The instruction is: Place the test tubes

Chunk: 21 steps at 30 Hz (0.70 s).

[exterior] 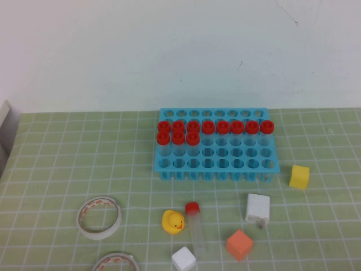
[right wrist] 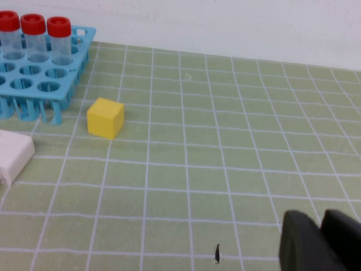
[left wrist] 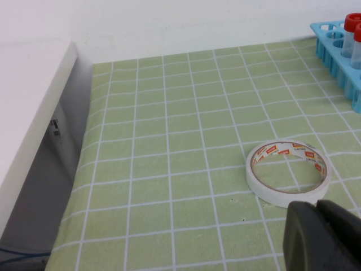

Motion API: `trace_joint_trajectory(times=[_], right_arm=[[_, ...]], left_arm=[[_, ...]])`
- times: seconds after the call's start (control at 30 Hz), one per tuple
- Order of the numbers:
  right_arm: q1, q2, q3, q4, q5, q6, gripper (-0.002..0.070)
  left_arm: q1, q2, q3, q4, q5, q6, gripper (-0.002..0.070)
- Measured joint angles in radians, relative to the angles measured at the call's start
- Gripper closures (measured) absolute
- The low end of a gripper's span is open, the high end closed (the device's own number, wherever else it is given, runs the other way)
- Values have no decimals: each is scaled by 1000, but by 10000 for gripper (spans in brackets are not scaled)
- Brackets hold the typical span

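A blue tube rack (exterior: pixel 159 164) stands mid-table, with a full row of red-capped tubes (exterior: pixel 222 127) near its back and three more in the row in front, on the left. One loose red-capped tube (exterior: pixel 196 228) lies flat on the mat in front of the rack, beside a rubber duck. Neither arm shows in the high view. My left gripper (left wrist: pixel 317 210) hangs shut and empty over the mat just short of a tape roll (left wrist: pixel 287 172); the rack's corner (left wrist: pixel 333 48) is far off. My right gripper (right wrist: pixel 321 221) is shut on nothing, well away from the rack (right wrist: pixel 73 68).
Around the loose tube lie a yellow duck (exterior: pixel 172 222), a white cube (exterior: pixel 184 259), an orange cube (exterior: pixel 239 244) and a white plug block (exterior: pixel 258 208). A yellow cube (exterior: pixel 299 176) sits right of the rack. Two tape rolls (exterior: pixel 100 217) lie front left. A white ledge (left wrist: pixel 28 113) borders the mat's left edge.
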Motion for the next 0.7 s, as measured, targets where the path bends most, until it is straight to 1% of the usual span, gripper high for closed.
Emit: trace_joint_trajectory(times=[0.23,0.47,0.57,0.7], right_arm=[[0,0,0,-72,-2,-2,603],[0,0,0,-74,-7,0,603],[0,0,7,-55,-53,0,603],[0,0,12,-45,-188,0,603]], left_arm=[[0,0,0,0,0,0,676],[0,0,0,0,0,4,676],[0,0,0,0,-3,9,676],[0,0,4,10,-61,13,676]])
